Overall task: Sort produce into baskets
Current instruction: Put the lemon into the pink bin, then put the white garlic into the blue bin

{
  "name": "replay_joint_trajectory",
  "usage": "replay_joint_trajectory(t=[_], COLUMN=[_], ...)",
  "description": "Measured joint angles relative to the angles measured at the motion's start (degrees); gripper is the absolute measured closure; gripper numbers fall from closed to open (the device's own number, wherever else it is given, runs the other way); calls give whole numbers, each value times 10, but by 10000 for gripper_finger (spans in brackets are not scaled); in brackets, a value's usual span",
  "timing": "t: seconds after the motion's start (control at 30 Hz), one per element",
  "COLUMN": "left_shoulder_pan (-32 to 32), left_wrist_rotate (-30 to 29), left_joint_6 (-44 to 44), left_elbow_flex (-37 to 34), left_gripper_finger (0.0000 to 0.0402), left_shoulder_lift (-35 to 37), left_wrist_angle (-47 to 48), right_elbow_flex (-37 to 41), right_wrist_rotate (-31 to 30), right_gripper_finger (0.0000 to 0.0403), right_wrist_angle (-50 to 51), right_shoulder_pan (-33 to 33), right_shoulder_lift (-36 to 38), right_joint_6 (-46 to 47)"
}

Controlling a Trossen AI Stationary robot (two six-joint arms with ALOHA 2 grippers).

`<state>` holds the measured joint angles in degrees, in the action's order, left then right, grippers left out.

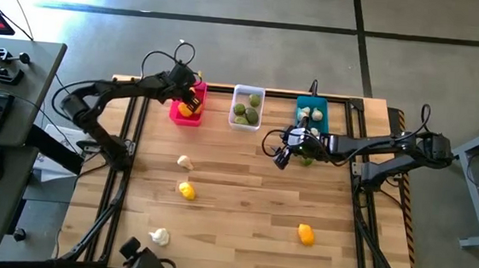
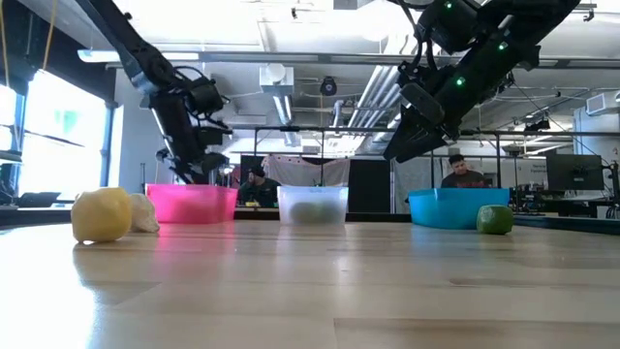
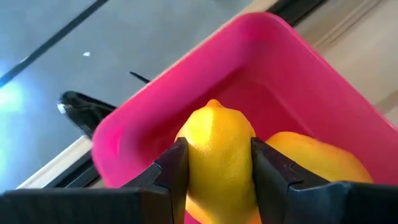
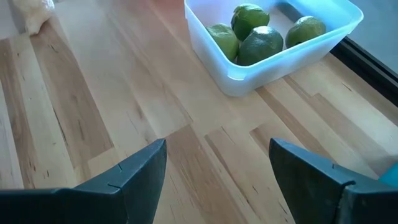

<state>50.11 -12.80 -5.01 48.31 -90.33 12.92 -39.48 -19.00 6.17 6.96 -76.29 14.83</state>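
High view: left gripper (image 1: pixel 193 96) over pink bin (image 1: pixel 175 114) at far edge of table (image 1: pixel 243 203), clenched on a lemon (image 1: pixel 188 108). White bin (image 1: pixel 246 117) w/ limes sits centre far; teal bin (image 1: pixel 315 105) w/ garlic to its right. Right gripper (image 1: pixel 282 154) hangs just near side of teal bin, jaws apart, nothing between. A lime (image 1: pixel 306 160) lies on table under right arm. Loose on table: garlic (image 1: pixel 185 161) left of centre, lemon (image 1: pixel 187 191) just nearer than it, garlic (image 1: pixel 159 236) near left edge, lemon (image 1: pixel 305 234) near right.

Low view: left gripper (image 2: pixel 199 167) dips into pink bin (image 2: pixel 191 204). Right gripper (image 2: pixel 412 136) raised above table, between white bin (image 2: pixel 312 205) and teal bin (image 2: pixel 455 207). Lime (image 2: pixel 494 219) in front of teal bin. Lemon (image 2: pixel 101 214) w/ garlic (image 2: pixel 143 213) behind it at left.

Left wrist view: fingers (image 3: pixel 173 171) grasp lemon (image 3: pixel 217 146) on both sides, above pink bin (image 3: pixel 292 74); second lemon (image 3: pixel 317 158) lies in bin beside it.

Right wrist view: fingers (image 4: pixel 134 171) released, wide apart, bare table (image 4: pixel 93 106) between. White bin (image 4: pixel 273 59) ahead holds four limes (image 4: pixel 261 43). Garlic (image 4: pixel 34 12) at pic edge.
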Motion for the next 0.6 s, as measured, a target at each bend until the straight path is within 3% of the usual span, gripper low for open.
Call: replay_joint_trajectory(t=[0.13,0.43,0.6], left_shoulder_pan=[6,6,5], left_wrist_rotate=[6,-9,-12], left_joint_6=[-4,-30,-46], left_elbow_flex=[0,0,0], left_gripper_finger=[269,183,174], left_shoulder_lift=[-13,-9,18], left_wrist_angle=[3,-4,-14], right_elbow_flex=[0,0,0], right_wrist_rotate=[0,0,0], right_gripper_finger=[128,128,128], right_wrist_angle=[1,0,7], right_shoulder_pan=[0,0,0], right_shoulder_lift=[0,0,0], right_joint_6=[3,2,-17])
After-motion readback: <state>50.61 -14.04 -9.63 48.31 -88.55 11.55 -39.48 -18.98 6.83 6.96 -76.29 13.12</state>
